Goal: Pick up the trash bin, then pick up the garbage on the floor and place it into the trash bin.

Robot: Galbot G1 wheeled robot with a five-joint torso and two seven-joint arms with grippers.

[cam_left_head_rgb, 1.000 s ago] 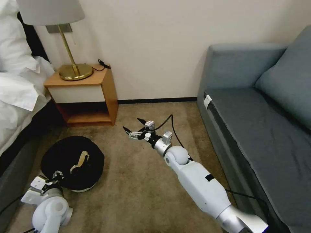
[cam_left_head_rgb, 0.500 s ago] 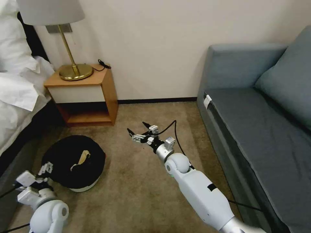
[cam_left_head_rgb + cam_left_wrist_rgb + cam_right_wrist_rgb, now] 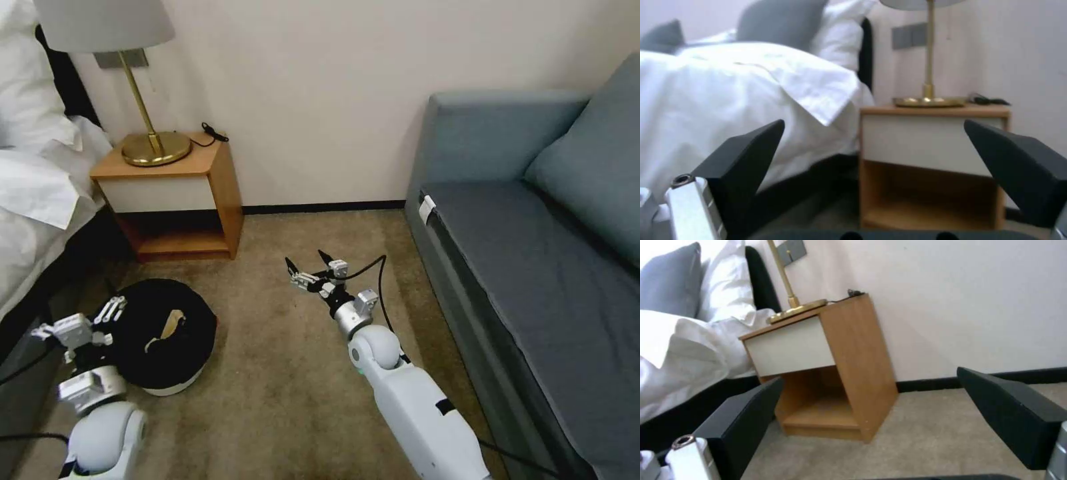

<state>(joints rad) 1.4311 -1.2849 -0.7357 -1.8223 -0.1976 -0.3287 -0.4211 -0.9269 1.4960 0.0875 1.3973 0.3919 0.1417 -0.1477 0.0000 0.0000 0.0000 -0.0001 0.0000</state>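
The trash bin (image 3: 193, 313), round and low with a black liner over a white body, sits on the carpet at the lower left. A tan piece of garbage (image 3: 168, 328) lies inside on the liner. My left gripper (image 3: 77, 319) is open, just left of the bin's rim and raised off it, holding nothing. In the left wrist view the left gripper (image 3: 873, 123) has its black fingers spread wide, facing the bed and nightstand. My right gripper (image 3: 305, 261) is open and empty over bare carpet, well right of the bin. The right gripper (image 3: 869, 375) looks toward the nightstand.
A wooden nightstand (image 3: 173, 193) with a brass lamp (image 3: 150, 143) stands against the wall behind the bin. The bed (image 3: 33, 193) lies along the left, and a grey sofa (image 3: 533, 253) along the right. Open carpet (image 3: 267, 373) lies between them. A black cable (image 3: 373, 267) loops off my right wrist.
My left gripper left the bin's near rim and moved up and to the left, beside the bin. My right arm shifted right and drew back. The bin stayed put.
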